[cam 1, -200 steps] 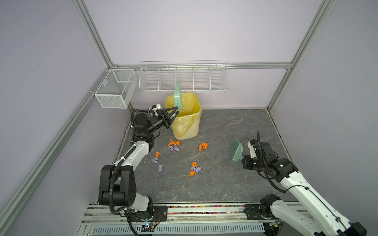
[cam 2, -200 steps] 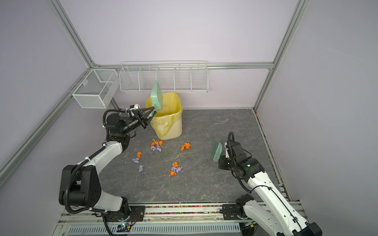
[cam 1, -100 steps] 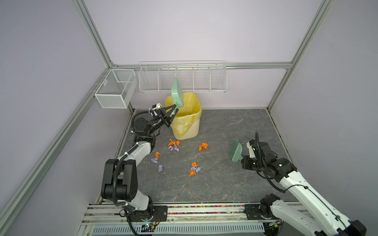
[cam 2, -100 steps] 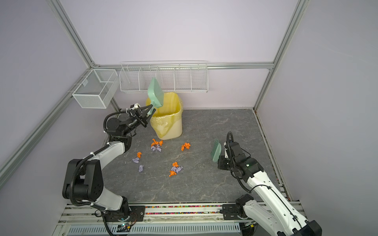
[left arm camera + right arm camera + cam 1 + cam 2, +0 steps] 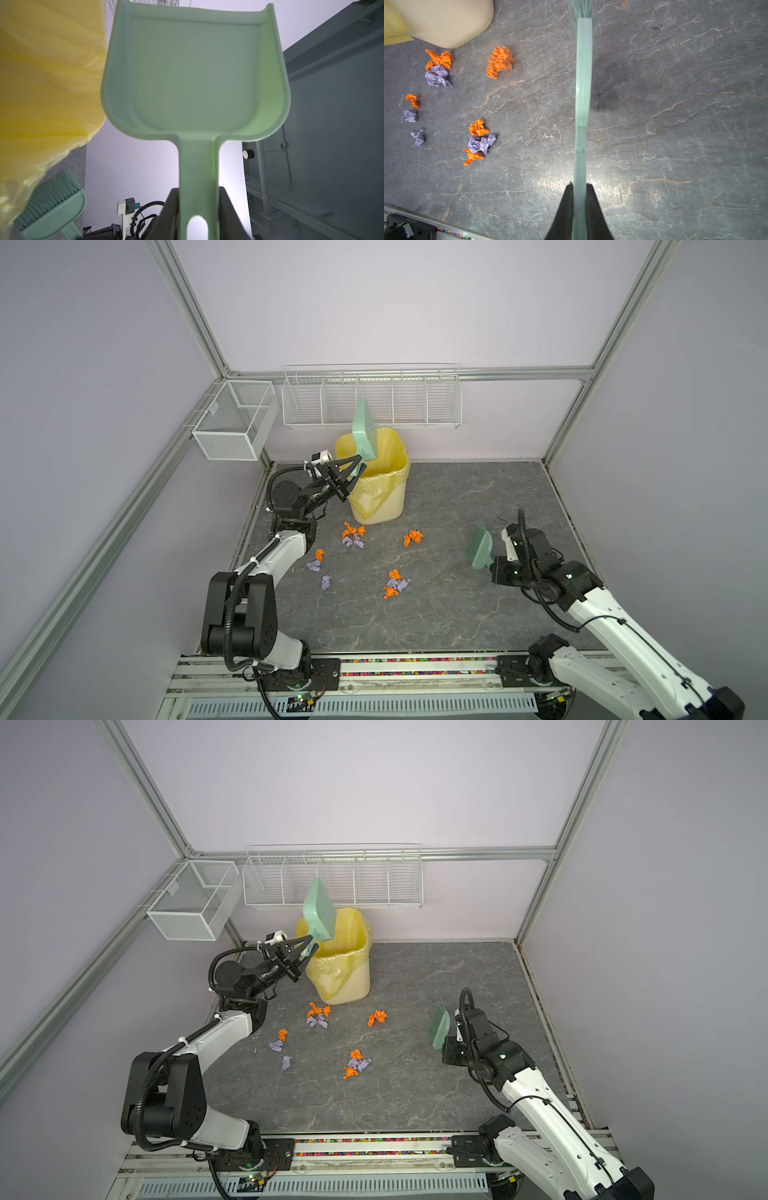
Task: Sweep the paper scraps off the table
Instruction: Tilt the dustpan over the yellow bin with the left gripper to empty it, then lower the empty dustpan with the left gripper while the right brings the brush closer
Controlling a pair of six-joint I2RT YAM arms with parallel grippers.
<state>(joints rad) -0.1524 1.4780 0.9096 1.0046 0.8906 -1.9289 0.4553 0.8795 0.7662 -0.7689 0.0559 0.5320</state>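
Though L pincer (image 5: 198,190) tight on 1 dustpan (image 5: 195,72), R pincer (image 5: 579,185) on 1 brush (image 5: 583,72): approx. 11 scraps (image 5: 500,62).

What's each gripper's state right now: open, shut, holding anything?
Left gripper: shut on the dustpan handle, up beside the yellow bin.
Right gripper: shut on the brush handle.

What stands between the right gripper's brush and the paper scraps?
Nothing visible. Only bare table lies between the brush in the right gripper and the nearest orange scrap; the bin stands off that line.
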